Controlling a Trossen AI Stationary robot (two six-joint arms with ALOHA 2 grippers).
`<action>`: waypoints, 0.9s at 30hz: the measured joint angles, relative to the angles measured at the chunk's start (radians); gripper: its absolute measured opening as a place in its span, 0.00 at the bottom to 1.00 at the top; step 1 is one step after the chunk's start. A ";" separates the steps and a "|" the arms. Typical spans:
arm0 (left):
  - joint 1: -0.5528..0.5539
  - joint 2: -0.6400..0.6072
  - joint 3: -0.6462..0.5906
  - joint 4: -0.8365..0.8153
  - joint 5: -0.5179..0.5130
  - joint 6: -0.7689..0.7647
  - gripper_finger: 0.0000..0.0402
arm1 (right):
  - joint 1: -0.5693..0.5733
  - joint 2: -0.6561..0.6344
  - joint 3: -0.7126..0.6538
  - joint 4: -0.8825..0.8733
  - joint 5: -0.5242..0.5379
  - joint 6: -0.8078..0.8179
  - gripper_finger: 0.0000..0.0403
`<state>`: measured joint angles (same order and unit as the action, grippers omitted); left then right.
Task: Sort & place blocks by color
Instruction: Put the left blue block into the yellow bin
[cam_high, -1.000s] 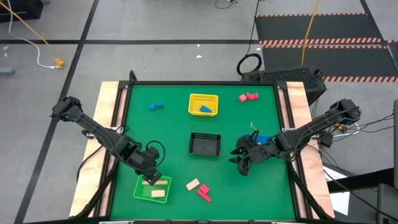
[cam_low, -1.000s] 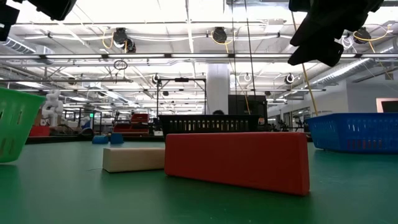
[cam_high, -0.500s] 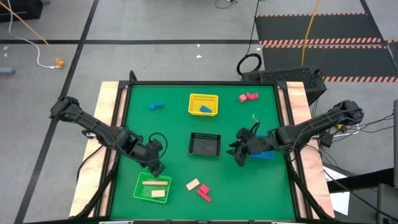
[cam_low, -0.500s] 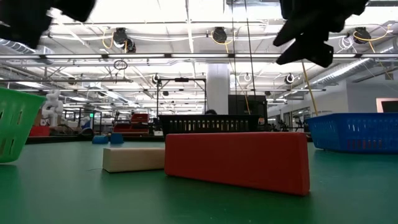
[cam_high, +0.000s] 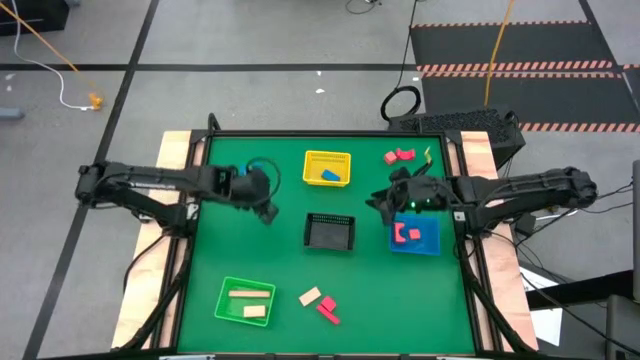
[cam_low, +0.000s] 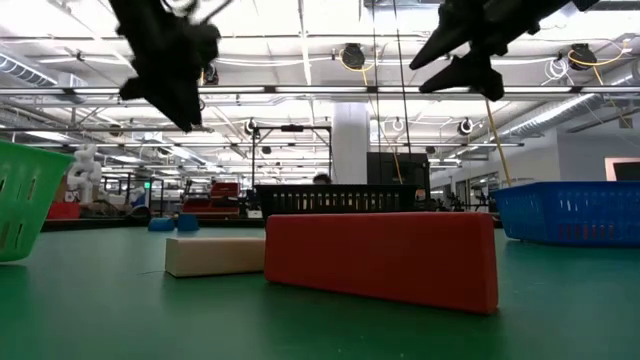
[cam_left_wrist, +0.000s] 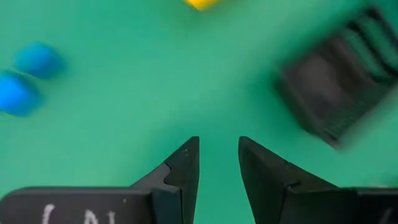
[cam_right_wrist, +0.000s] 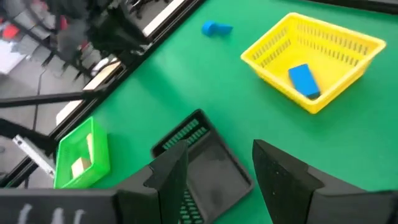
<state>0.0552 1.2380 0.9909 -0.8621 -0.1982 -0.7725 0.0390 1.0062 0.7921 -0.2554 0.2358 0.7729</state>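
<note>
The loose blue blocks lie just left of the yellow basket, well apart from the other baskets. One blue block already sits inside the yellow basket. Two red blocks lie on the mat just right of the yellow basket. Far from it, near the table's front edge, a tan block and two pink blocks rest side by side. Two tan blocks lie in the green basket, and two red blocks lie in the blue basket. The black basket, just in front of the yellow one, appears to hold nothing.

The left gripper hangs above the mat between the loose blue blocks and the black basket. Its fingers stand slightly apart with nothing between them. The step in hand is probably a pickup of the blue pair.

1. Centre the gap over a single block; the two lie close together.
2. Widen the fingers before descending.
3. Carry the block over the yellow rim before release.

The right gripper hangs right of the yellow basket, fingers apart and empty, near the two red blocks. Keep both arms from crowding the yellow basket together.
</note>
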 joint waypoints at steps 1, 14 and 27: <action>0.046 0.003 0.000 -0.002 -0.016 0.029 0.28 | -0.015 0.000 0.000 0.001 -0.002 -0.003 0.43; 0.486 0.076 -0.001 -0.004 -0.042 0.198 0.28 | -0.190 0.001 0.000 -0.004 -0.005 -0.167 0.43; 0.634 0.283 -0.001 -0.001 -0.018 0.235 0.28 | -0.414 0.002 0.000 -0.004 -0.006 -0.350 0.43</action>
<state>0.6893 1.5213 0.9897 -0.8627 -0.2160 -0.5371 -0.3745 1.0080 0.7921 -0.2596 0.2302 0.4225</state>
